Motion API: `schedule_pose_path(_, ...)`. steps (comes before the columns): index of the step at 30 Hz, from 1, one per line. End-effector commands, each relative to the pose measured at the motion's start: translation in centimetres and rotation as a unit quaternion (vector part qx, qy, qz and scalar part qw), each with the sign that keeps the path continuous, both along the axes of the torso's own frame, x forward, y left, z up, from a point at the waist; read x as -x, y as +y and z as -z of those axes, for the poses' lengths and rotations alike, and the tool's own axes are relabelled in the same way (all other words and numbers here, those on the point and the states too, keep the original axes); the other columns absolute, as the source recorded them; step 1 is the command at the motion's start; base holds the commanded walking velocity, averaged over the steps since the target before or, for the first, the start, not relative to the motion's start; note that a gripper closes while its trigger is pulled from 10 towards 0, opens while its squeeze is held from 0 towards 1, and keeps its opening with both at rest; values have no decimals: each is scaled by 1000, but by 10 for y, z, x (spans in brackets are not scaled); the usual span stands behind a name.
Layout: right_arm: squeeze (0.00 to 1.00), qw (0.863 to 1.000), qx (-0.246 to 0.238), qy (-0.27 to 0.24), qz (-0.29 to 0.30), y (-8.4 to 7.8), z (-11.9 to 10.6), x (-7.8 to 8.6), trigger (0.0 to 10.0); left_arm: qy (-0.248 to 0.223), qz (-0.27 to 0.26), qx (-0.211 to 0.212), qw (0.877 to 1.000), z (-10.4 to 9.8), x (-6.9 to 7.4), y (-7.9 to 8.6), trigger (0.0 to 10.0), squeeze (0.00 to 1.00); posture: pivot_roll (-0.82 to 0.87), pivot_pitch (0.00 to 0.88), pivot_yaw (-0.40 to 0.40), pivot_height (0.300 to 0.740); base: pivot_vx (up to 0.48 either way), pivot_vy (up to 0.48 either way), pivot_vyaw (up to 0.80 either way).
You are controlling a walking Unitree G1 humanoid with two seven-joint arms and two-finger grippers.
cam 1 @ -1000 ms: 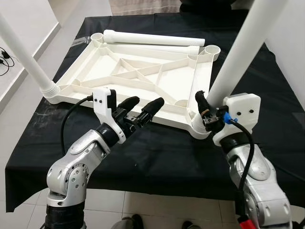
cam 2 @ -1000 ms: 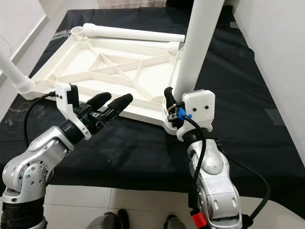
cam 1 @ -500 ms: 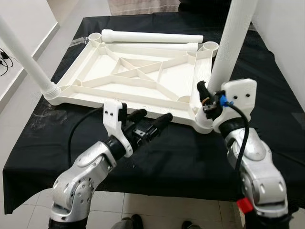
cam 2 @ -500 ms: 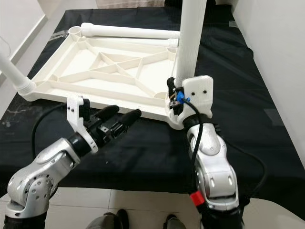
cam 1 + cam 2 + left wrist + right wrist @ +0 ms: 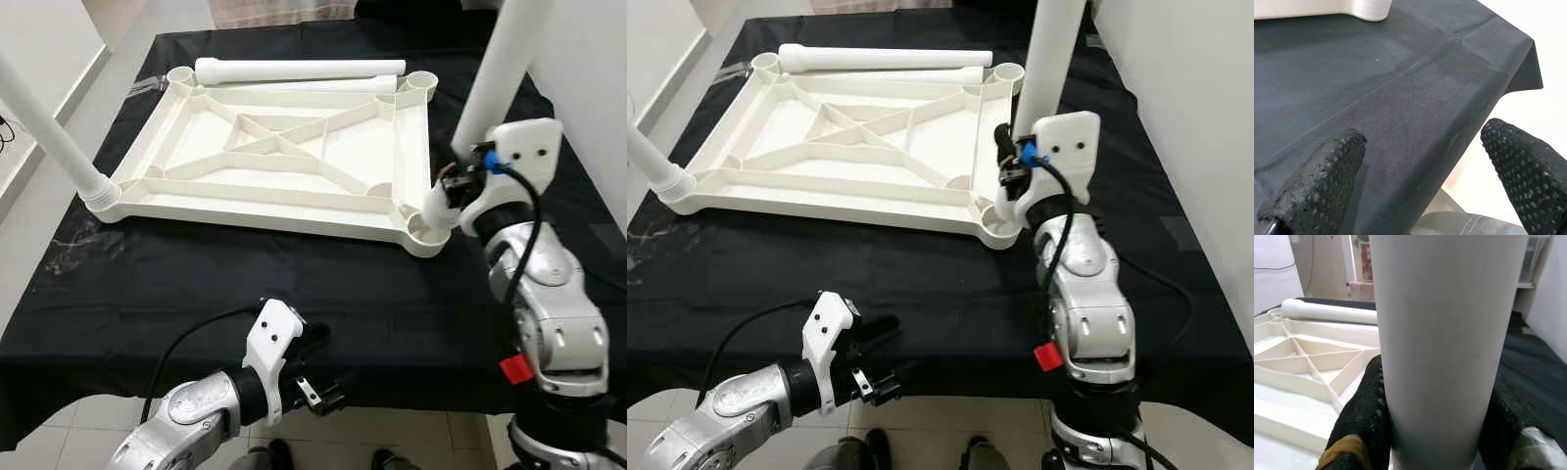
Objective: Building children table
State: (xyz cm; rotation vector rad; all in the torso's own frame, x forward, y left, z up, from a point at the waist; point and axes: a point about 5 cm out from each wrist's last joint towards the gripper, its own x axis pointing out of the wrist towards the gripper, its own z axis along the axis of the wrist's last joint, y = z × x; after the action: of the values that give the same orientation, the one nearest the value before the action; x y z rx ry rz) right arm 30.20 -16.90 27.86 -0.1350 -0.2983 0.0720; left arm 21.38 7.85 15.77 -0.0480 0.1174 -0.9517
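The white ribbed tabletop [image 5: 265, 162] lies upside down on the black cloth. One white leg [image 5: 44, 132] stands in its near left corner socket. A second leg [image 5: 500, 69] rises from the near right corner socket [image 5: 423, 231], and my right gripper [image 5: 453, 186] is shut on it just above the socket. In the right wrist view the black fingers [image 5: 1364, 421] press both sides of that leg [image 5: 1444, 342]. My left gripper [image 5: 318, 377] hangs low at the table's front edge, open and holding nothing, its fingertips [image 5: 1317, 181] wide apart over the cloth.
Two loose white legs [image 5: 299, 67] lie along the tabletop's far edge. The black cloth [image 5: 196, 264] drapes over the front edge of the table. A white wall [image 5: 588, 59] stands close on the right, and pale floor [image 5: 39, 59] lies to the left.
My left arm has dropped from in front of the tabletop down to the table's front edge. The right gripper stays shut on the leg, which now stands steeper. The camera has shifted.
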Motion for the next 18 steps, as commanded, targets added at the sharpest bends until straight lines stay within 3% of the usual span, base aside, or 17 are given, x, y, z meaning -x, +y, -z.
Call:
schedule_pose_path(1,0,1000,-3,-5,-6,3,1,2,0,7,-7,-5,1000,5,1,2,10000,0,6,231,49,740,0,0,0)
schedule_pose_path(7,0,1000,-4,-3,-13,3,3,0,0,-5,-4,-10,1000,5,0,2,10000,0,5,229,51,740,0,0,0)
schedule_pose_path(12,0,999,0,17,-38,6,12,-2,0,-18,-20,1,1000,0,-8,4,10000,0,5,234,58,740,0,0,0)
schedule_pose_path(18,0,997,11,23,-71,8,19,-9,0,-16,-17,-10,1000,6,-4,5,10000,0,4,239,65,740,0,0,0)
